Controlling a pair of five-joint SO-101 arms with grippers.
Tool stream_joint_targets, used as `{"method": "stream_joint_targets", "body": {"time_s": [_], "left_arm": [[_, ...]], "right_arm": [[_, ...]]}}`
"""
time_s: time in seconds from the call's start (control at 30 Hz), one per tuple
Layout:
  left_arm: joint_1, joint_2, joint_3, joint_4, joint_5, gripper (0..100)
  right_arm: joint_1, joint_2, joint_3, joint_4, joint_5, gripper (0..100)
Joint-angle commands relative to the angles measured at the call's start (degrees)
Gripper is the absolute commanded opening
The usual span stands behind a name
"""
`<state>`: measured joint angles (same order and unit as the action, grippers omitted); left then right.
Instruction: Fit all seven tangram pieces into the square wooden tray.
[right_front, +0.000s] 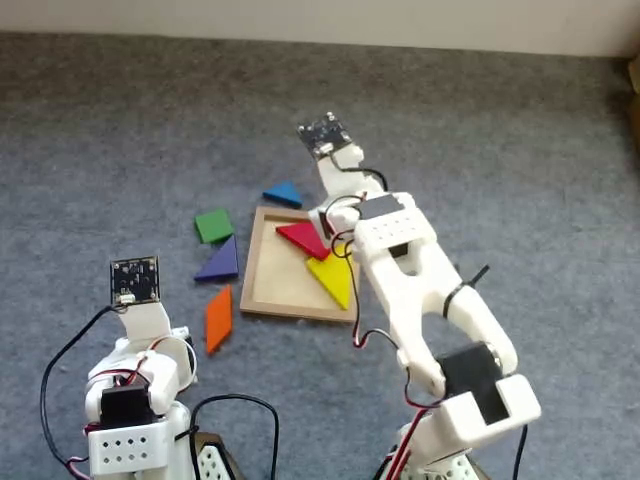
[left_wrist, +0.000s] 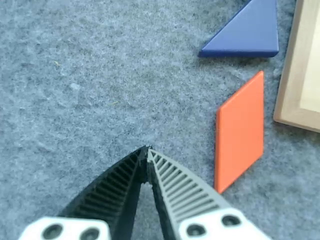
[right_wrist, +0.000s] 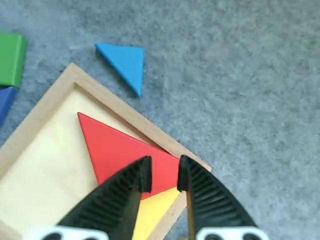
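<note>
Your right claw hangs over the far right corner of the square wooden tray, its jaws parted by only a narrow gap and gripping nothing. Its tips are above the corner of the large red triangle. That piece lies flat inside the tray, edge to edge with the large yellow triangle on the near side. Your left claw sits low over the grey felt-covered table, closed tip to tip and empty. Four pieces lie loose outside the tray. The small light-blue triangle is just beyond the far rim, and the green square and the dark blue triangle are off the left rim. The orange parallelogram lies just beside the near left corner. What matters for the next pick, as I judge it, is who is closer. The light-blue triangle lies just ahead of your right claw, across the rim. The orange parallelogram is ahead of your left claw and off toward the tray side, with its long axis running roughly along the tray's left rim. Whichever you choose, you'd need to open the jaws wider and close across the piece's short width.
</note>
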<state>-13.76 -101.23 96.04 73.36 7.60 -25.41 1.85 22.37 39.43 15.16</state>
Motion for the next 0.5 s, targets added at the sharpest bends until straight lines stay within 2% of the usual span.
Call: {"method": "stream_joint_targets", "body": {"time_s": [0.0, 0.47], "left_arm": [[0.66, -0.04, 1.27, 0.18, -0.09, 1], [0.66, -0.04, 1.27, 0.18, -0.09, 1]], "right_arm": [[-0.22, -4.09, -0.66, 0.66, -0.62, 9.8], [-7.52, -1.54, 4.18, 0.57, -0.26, 9.8]]}}
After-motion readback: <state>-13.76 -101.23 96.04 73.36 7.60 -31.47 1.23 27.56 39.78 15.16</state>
